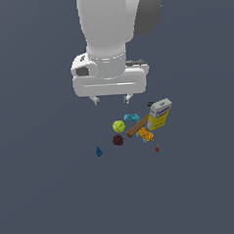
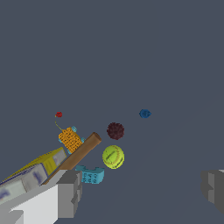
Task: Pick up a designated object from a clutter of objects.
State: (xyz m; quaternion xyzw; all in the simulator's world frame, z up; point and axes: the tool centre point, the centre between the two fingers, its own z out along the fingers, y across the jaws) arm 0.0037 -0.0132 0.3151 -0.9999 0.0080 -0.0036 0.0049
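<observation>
My pincer (image 1: pixel 111 98) hangs spread and empty above the clutter. The carton (image 1: pixel 159 115) leans at the clutter's edge on the exterior view's right, touching the hammer (image 1: pixel 138 127); ball (image 1: pixel 119 126) and orange block (image 1: pixel 146 134) lie beside.

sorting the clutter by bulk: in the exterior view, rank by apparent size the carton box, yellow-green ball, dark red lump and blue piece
1. carton box
2. yellow-green ball
3. dark red lump, only slightly smaller than the ball
4. blue piece

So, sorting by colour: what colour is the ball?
Yellow-green; the ball shows best in the wrist view.
</observation>
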